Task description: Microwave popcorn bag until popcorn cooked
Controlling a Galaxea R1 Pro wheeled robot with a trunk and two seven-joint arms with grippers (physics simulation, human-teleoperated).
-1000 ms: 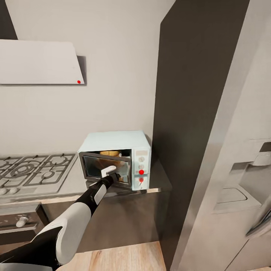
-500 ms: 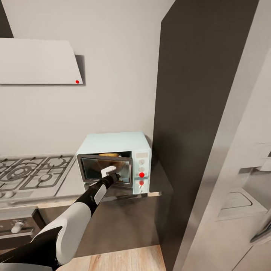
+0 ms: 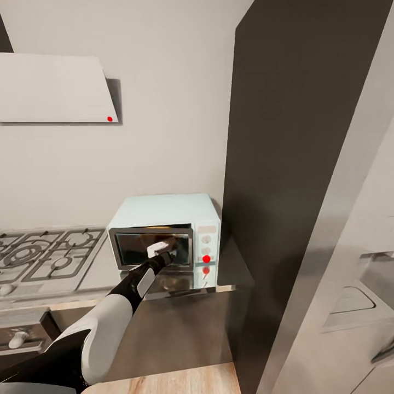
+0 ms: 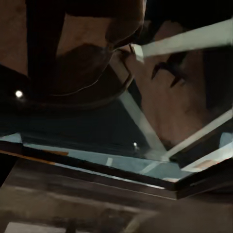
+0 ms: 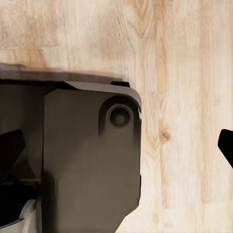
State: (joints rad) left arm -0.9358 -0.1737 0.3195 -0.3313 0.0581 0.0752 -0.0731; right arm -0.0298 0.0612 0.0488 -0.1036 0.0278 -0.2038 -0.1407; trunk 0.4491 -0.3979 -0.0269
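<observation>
Your left gripper [image 3: 164,253] against the microwave [image 3: 166,235] door glass, its opening impossible to tell, no readable writing.

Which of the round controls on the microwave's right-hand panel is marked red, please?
On the microwave, the lowest of the stacked controls, the red knob, is the one; the two pale knobs above it match the panel's light colour.

We see the grey countertop [image 3: 230,268] running along the wall — on it the mint-blue microwave [image 3: 164,232] sits at the right end, just beside the steel gas hob [image 3: 49,254] set into the slab.
</observation>
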